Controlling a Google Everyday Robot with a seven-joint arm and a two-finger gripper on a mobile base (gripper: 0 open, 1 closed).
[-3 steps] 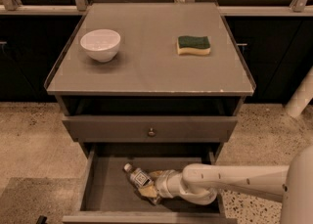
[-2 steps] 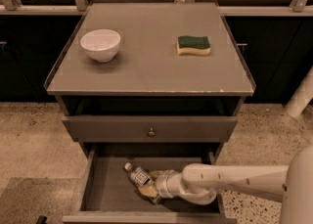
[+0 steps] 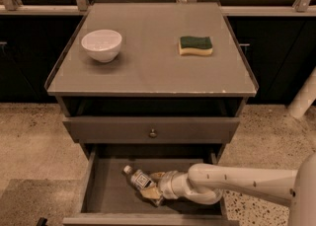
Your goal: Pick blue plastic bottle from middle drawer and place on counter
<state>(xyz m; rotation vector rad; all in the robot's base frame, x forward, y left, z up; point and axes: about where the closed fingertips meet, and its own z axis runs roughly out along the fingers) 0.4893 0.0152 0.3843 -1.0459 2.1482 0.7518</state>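
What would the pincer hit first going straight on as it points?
The blue plastic bottle: the pincer, inside the middle drawer, points at the bottle's base and already touches it.

A white bowl stands upright. A green-and-yellow sponge lies flat to the right of the bowl, well apart and level with it. A closed grey drawer front with a round knob sits below the bowl. Speckled floor spreads lower left. The gripper is lower still, right of the bowl.

Dim, shadowed middle drawer around gripper
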